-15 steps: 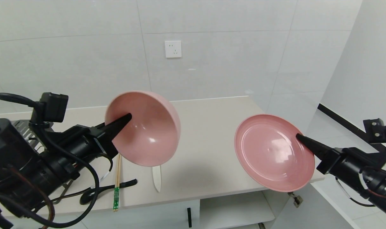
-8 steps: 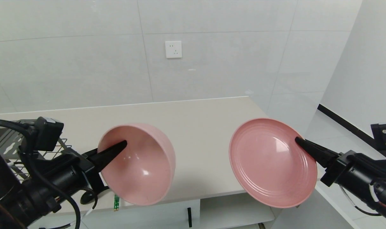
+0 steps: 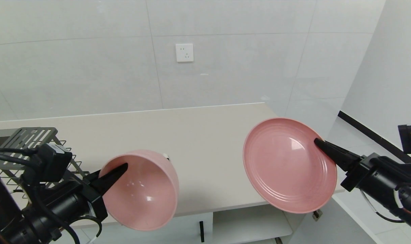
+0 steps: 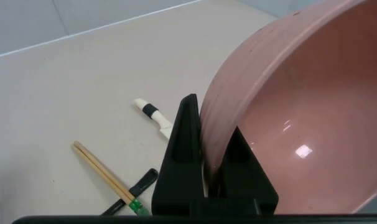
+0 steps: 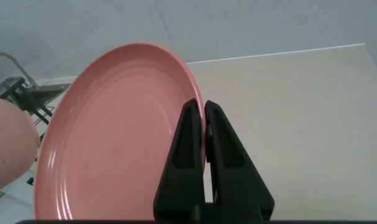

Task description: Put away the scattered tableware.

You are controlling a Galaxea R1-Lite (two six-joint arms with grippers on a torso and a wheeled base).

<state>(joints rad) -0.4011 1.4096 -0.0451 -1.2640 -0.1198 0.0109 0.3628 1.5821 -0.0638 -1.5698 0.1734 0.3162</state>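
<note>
Over the worktop's near edge, toward its left end, my left gripper is clamped on the rim of the pink round plastic bowl, one finger inside and one outside, with the bowl tipped on its side. My right gripper pinches the rim of the pink ridged plastic plate, held on edge over the right near corner.

Change over the last second: the bowl has come down from mid-worktop height to the near edge, just beside the dark wire dish rack at the left end. The plate has shifted only slightly. My reading is that the bowl is heading for the rack and the plate is waiting its turn.

Left on the worktop: wooden chopsticks with a green band, a white utensil with a black band and a black handle.

Writing: none legible. The white wall socket is blank, and the chopstick band is too small to read.
</note>
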